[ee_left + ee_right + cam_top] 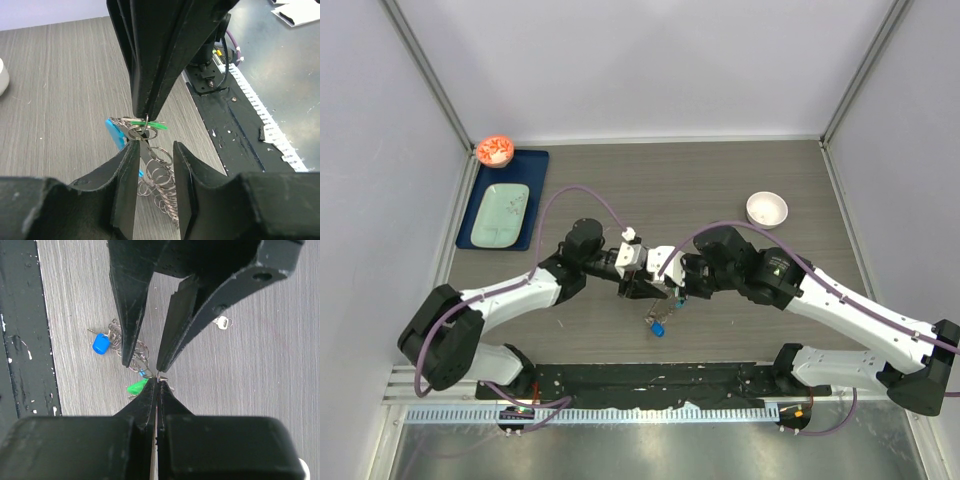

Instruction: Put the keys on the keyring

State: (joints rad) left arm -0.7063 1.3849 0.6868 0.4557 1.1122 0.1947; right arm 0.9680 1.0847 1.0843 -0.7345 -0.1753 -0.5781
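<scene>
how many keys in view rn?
2. The green-headed key is at the tip of the shut right gripper, beside the keyring; the plain silver key lies alone on the table. More could hide among the chain loops.

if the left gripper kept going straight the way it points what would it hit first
Probably the keyring and green key just ahead, at the right gripper's shut tips; depth unclear.
</scene>
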